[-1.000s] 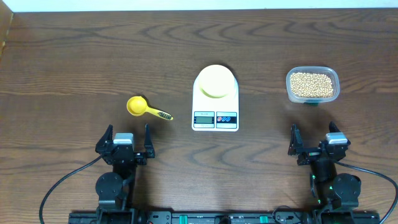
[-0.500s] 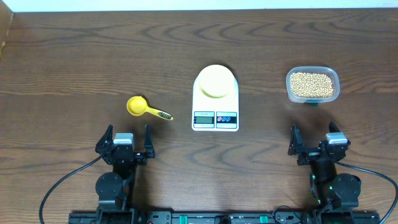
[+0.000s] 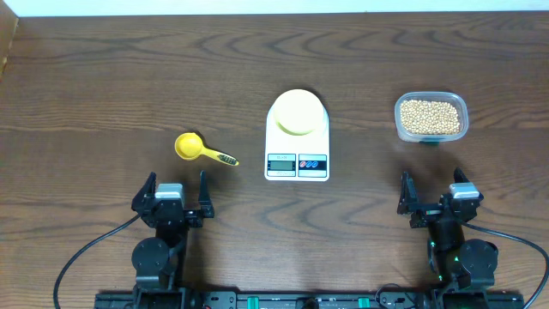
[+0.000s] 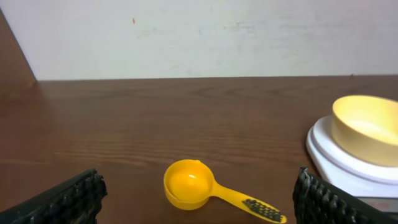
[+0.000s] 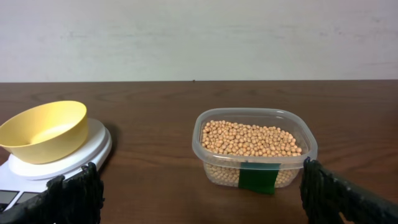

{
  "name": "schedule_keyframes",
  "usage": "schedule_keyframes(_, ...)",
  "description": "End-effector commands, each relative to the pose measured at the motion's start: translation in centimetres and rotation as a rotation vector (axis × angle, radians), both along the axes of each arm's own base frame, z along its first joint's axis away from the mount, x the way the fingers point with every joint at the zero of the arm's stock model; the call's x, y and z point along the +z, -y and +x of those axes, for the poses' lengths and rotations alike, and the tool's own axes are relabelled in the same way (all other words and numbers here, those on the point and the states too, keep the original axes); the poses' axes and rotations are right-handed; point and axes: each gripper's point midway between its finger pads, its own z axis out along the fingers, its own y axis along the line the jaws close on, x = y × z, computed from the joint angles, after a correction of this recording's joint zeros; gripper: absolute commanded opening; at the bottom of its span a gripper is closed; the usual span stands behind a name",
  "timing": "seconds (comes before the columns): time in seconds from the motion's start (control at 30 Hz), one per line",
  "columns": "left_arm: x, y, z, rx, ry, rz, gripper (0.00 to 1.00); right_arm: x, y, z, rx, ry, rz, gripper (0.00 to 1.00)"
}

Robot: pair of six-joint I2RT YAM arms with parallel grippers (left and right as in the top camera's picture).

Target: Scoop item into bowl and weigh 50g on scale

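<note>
Nothing's moved since the earlier frames. Your left gripper and right gripper sit low in the overhead frame, fingers spread wide, holding nothing. Bowl is on the scale, centre frame. Beans fill the clear tub, upper right. Yellow scoop lies left of the scale.

The bowl sits on the scale, mid-worktop. The scoop lies left of the scale; the tub (beans inside) stands right, slightly farther back. The left end effector sits before the scoop, the right end effector before the tub
</note>
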Motion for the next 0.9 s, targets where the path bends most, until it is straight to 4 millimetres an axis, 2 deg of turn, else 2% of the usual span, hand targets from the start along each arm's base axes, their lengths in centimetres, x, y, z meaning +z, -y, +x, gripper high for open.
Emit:
schedule_keyframes(0.0, 0.4, -0.3, -0.2, 0.027, -0.002, -0.118, 0.98, -0.1, 0.0, 0.0, 0.000, 0.000, -0.001, 0.99)
schedule_keyframes(0.27, 3.9, -0.1, -1.4, 0.030, -0.006, -0.231, 0.98, -0.1, 0.0, 0.0, 0.000, 0.000, -0.001, 0.99)
schedule_keyframes(0.5, 6.7, -0.2, -2.4, 0.047, -0.102, -0.258, 0.98, -0.1, 0.0, 0.0, 0.000, 0.000, -0.001, 0.99)
schedule_keyframes(0.67, 7.9, -0.2, -1.5, 0.083, -0.237, -0.327, 0.98, -0.1, 0.0, 0.0, 0.000, 0.000, -0.001, 0.99)
schedule_keyframes(0.87, 9.7, -0.3, 0.6, 0.126, -0.426, -0.322, 0.98, -0.1, 0.0, 0.0, 0.000, 0.000, -0.001, 0.99)
